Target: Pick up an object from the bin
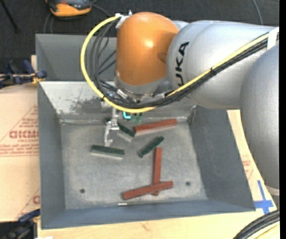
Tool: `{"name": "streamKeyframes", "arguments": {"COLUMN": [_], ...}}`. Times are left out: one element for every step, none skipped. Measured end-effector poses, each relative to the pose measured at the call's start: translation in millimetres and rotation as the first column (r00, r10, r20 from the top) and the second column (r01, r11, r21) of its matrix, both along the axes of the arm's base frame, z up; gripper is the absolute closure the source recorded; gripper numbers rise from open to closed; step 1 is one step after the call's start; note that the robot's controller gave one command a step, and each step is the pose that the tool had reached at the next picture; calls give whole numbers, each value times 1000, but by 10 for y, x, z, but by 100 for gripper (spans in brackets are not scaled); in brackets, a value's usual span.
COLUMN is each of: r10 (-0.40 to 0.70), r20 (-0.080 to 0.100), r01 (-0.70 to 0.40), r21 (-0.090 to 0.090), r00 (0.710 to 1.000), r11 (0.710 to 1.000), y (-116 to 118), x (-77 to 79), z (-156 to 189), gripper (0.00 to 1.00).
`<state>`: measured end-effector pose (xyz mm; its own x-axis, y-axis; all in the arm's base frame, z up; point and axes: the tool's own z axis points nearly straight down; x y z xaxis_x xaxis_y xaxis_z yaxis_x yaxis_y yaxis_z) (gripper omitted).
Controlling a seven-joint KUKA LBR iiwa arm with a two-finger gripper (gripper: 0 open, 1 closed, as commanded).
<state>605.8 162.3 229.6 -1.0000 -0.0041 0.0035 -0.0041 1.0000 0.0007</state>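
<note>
Dark green bar point(107, 152) lies flat just beside the tool point(110, 133).

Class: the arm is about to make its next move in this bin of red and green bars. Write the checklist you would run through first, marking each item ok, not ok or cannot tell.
1. Gripper is inside the bin, over the back-left floor: ok.
2. A candidate is close: the short dark green bar lies just beside the gripper: ok.
3. Gripper has nothing in it yet: cannot tell.
4. That bar is clear of its neighbours: not ok, the back red bar seems to meet its end.
5. An isolated alternative exists: the long green bar lies flat and alone: ok.
6. The front red bars are separate: not ok, they overlap.
</note>
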Motion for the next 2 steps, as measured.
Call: {"name": "streamKeyframes", "arguments": {"r10": [-3, 13], "r20": [8, 14], "r01": [3, -13], "r21": [1, 3], "r00": [1000, 1000], "r11": [1000, 1000], "y": [-8, -70], "x": [17, -162], "z": [46, -1419], "gripper": [0, 100]}}
